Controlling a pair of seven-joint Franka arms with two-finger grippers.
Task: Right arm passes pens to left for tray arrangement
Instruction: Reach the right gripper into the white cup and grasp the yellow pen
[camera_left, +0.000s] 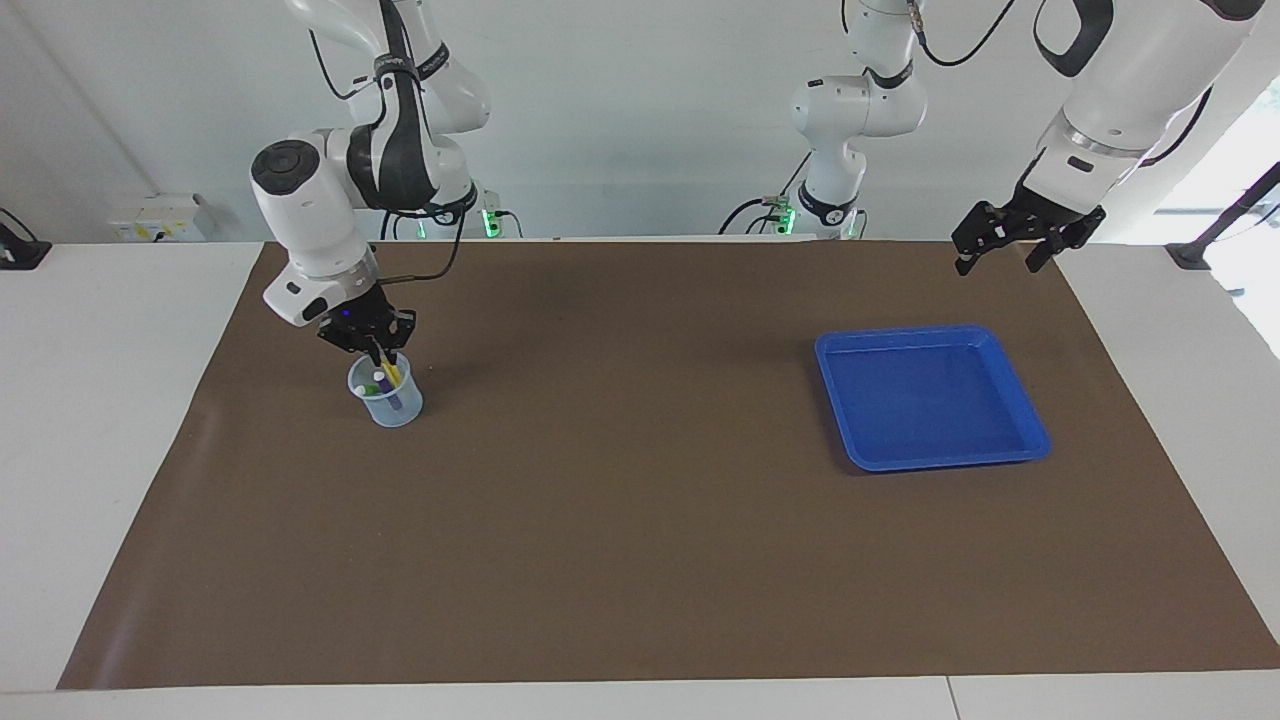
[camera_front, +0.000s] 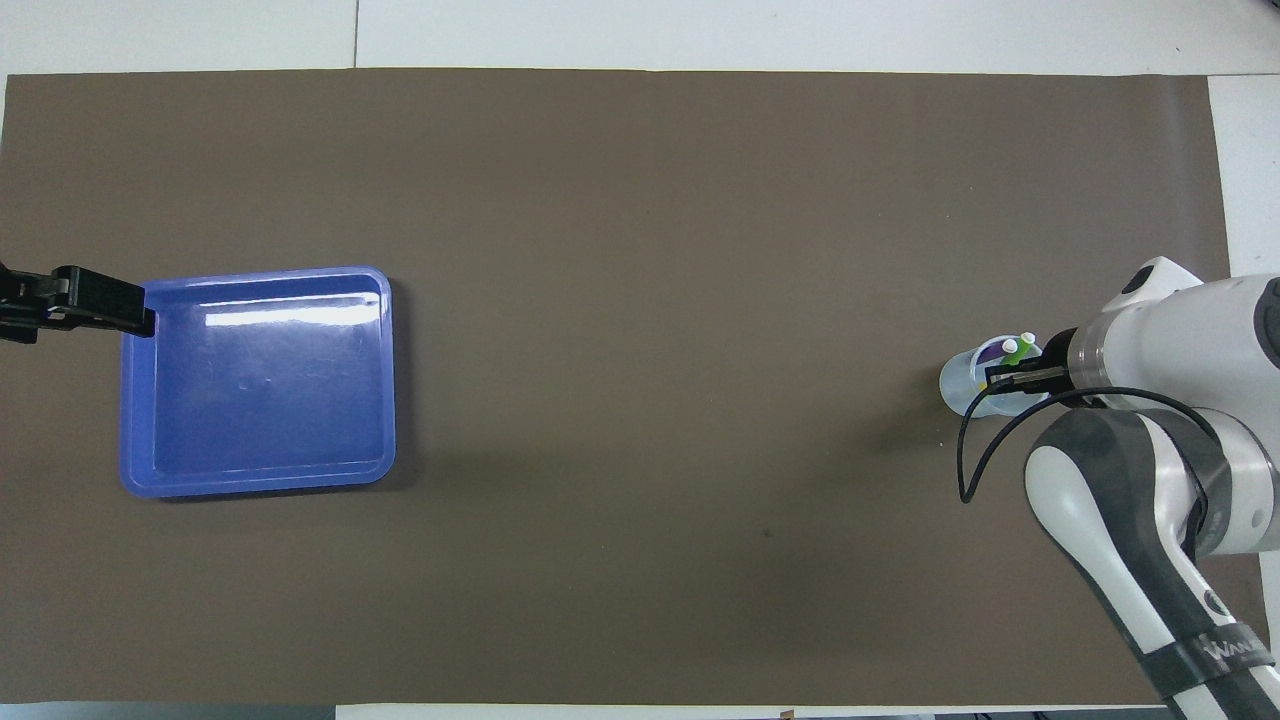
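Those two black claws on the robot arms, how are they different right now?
The right end effector is down at the small clear cup of pens, closed on the yellow pen; the left end effector hangs in the air near the blue tray, open and holding nothing. The right one shows a small blue light; the left shows none. Both are black, two-fingered, on white arms.
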